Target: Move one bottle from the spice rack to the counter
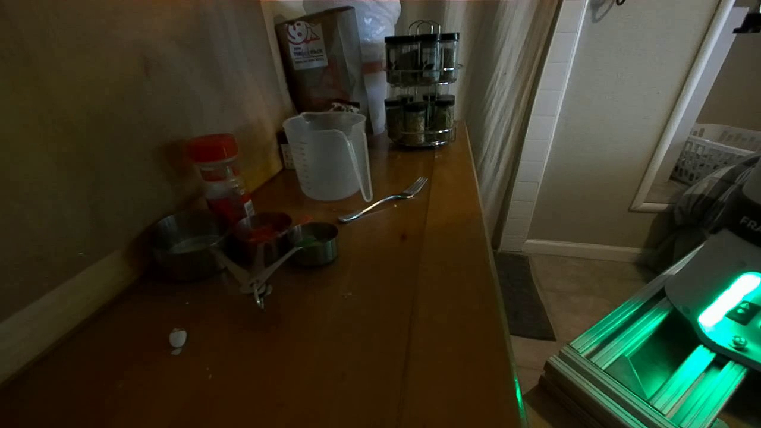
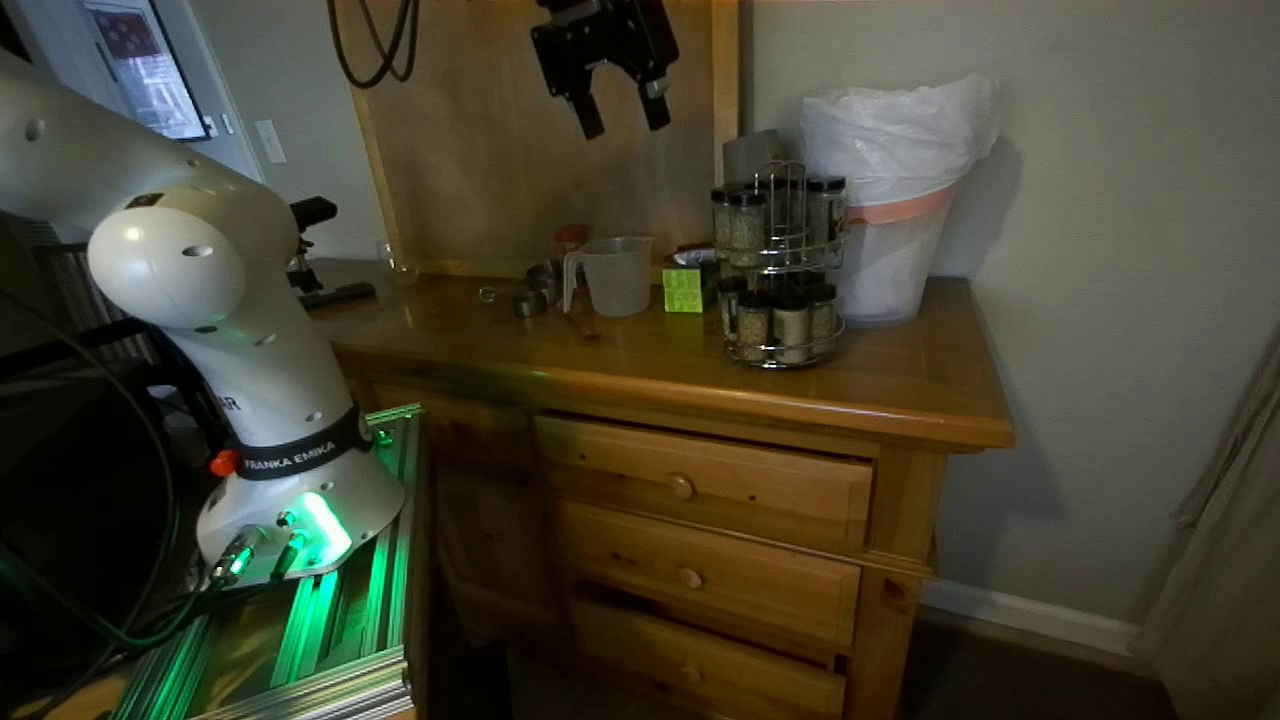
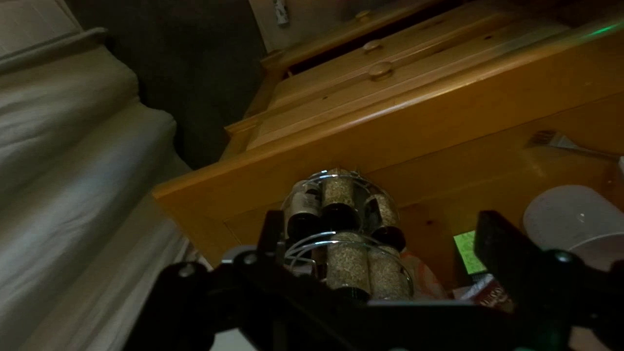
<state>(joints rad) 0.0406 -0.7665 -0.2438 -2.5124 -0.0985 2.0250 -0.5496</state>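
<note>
In an exterior view the spice rack [image 1: 421,81] stands upright, jars [image 1: 415,125] lid-up, near the far end of the counter [image 1: 351,345], by its front edge. In an exterior view the gripper [image 2: 626,127] hangs above counter height, spread apart. In the dim wrist view, the lids seem to point toward the gripper.

In an exterior view you look lengthwise along the counter [image 1: 368,333], from slightly above, toward the spice rack [image 1: 421,77] near the far end; the measuring cups [image 1: 318,249] stand nearer the lens. In an exterior view you face the drawers [image 2: 740,585] from farther back, the arm [image 2: 275,370] occupying the left side. Your wrist view points down past the gripper [image 3: 380,224] onto the spice rack, drawers toward the top. Both exterior views share the spice rack, the pitcher [image 2: 620,280] and the arm base [image 2: 373,503].
</note>
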